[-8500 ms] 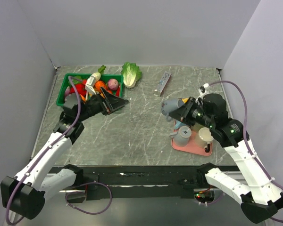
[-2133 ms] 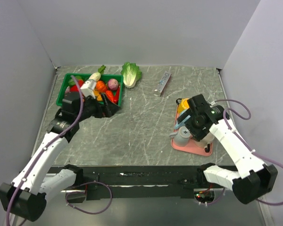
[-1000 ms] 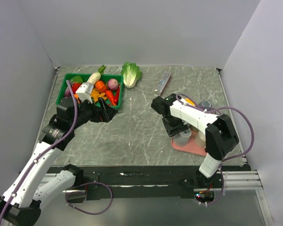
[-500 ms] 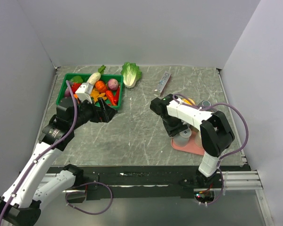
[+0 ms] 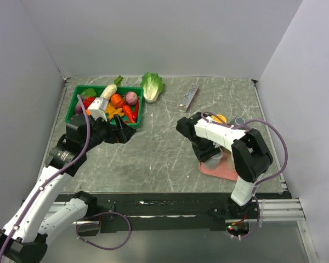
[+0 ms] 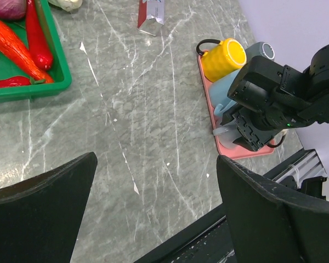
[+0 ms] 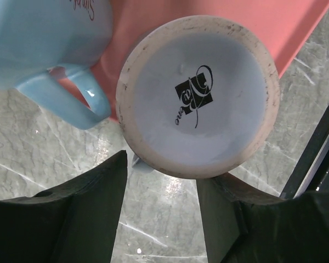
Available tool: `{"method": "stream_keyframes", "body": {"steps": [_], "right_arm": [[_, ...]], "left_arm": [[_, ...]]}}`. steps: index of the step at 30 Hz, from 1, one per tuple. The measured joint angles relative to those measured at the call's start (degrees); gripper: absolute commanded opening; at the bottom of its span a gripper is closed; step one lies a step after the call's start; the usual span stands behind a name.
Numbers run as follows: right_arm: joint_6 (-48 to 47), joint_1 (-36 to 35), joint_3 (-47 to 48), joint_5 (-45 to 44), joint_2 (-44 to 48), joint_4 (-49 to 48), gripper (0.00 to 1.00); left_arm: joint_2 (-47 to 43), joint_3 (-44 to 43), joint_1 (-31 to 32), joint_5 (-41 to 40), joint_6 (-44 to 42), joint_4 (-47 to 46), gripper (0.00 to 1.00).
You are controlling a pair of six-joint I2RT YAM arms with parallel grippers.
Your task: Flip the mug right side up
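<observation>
The upside-down mug (image 7: 197, 96) stands on the pink tray (image 7: 170, 22), its pale base with a black logo facing up. In the top view it (image 5: 214, 159) is mostly hidden under my right wrist. My right gripper (image 7: 162, 219) slants down over it, open, with one finger on each side of the mug's near edge; it holds nothing. It also shows in the top view (image 5: 208, 149). A light blue mug (image 7: 38, 33) lies beside it with its handle toward it. My left gripper (image 5: 123, 131) is open and empty by the green basket; it also shows in the left wrist view (image 6: 156, 203).
A yellow mug (image 5: 219, 118) and a dark grey cup (image 5: 239, 120) sit at the tray's far end. A green basket (image 5: 79, 90) of vegetables stands at the back left, with a lettuce (image 5: 152, 86) and a small silver box (image 5: 189, 96) to its right.
My right arm swung from the right side across the tray and turned its gripper down over the upside-down mug; in the last second it only shifted slightly. The left arm drew back a little and turned its gripper.
</observation>
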State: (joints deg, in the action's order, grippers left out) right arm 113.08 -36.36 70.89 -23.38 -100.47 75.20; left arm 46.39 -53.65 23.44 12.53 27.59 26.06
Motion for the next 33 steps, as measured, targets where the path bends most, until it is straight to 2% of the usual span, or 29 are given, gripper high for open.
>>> {"method": "stream_keyframes", "body": {"steps": [4,9,14,17,21,24,32,33], "right_arm": [[0.0,0.4,-0.1,-0.2,0.0,0.0,0.54],[0.0,0.6,-0.8,-0.9,0.0,0.0,0.41],[0.0,0.8,-0.9,-1.1,0.0,0.0,0.36],[0.0,0.8,-1.6,-1.2,0.0,-0.1,0.35],[0.0,0.8,-3.3,-1.2,0.0,-0.1,0.44],[0.0,0.8,-4.2,-1.3,0.1,-0.1,0.45],[0.1,0.8,-4.8,-1.5,0.1,-0.1,0.26],[0.1,0.8,-4.9,-1.5,0.2,0.0,0.17]], "left_arm": [[0.2,0.0,0.0,0.0,0.0,0.0,0.96],[0.4,0.0,0.0,0.0,-0.1,0.0,0.96],[0.4,0.0,0.0,0.0,-0.2,0.0,0.96],[0.4,0.0,0.0,-0.1,-0.4,0.0,0.96],[0.3,0.6,0.0,-0.3,-0.4,-0.2,0.96],[0.2,1.6,0.0,-0.4,-0.3,-0.2,0.96],[-0.3,2.2,0.0,-0.4,-0.4,-0.1,0.96],[-0.4,2.2,0.0,-0.4,-0.4,-0.1,0.96]]}}
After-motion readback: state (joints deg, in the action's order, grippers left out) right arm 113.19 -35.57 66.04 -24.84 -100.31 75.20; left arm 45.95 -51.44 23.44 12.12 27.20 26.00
